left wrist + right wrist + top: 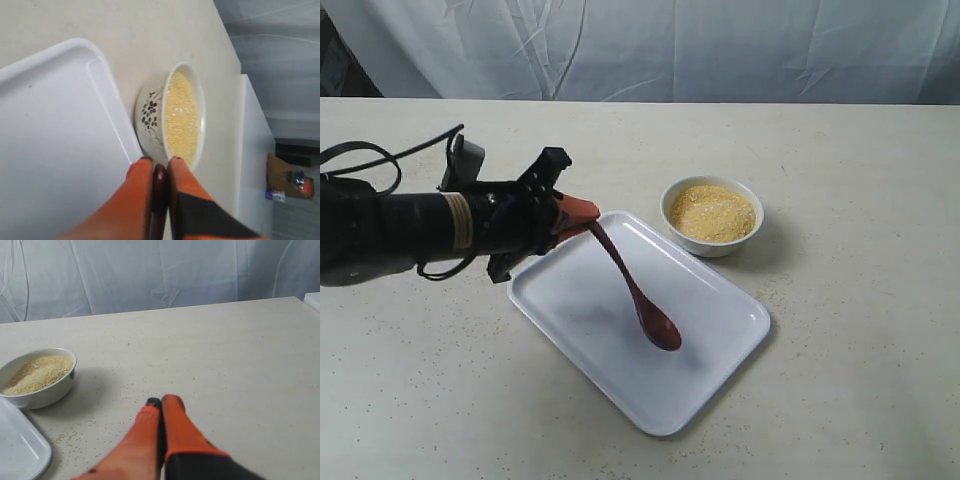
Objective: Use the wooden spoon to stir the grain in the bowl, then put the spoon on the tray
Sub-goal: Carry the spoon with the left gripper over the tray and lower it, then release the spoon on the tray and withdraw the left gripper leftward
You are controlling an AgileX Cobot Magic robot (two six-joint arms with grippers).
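My left gripper (pixel 582 214) is shut on the handle end of the dark wooden spoon (pixel 638 297), which slants down over the white tray (pixel 720 370). The oval scoop hangs just above or on the tray's middle; I cannot tell if it touches. In the left wrist view the spoon's handle (pixel 159 190) shows as a dark strip pinched between the orange fingers (pixel 140 195). The small white bowl (pixel 712 245) of yellow grain (pixel 712 212) stands just beyond the tray's far right edge. My right gripper (pixel 161 405) is shut with nothing in it, well above the table to the right of the bowl (pixel 42 392).
Loose grains (pixel 100 427) lie scattered on the beige table between bowl and right gripper. A white cloth (pixel 650 45) hangs behind the table. The tray's corner (pixel 22 455) shows in the right wrist view. The left arm's black body (pixel 410 225) stretches in from the left.
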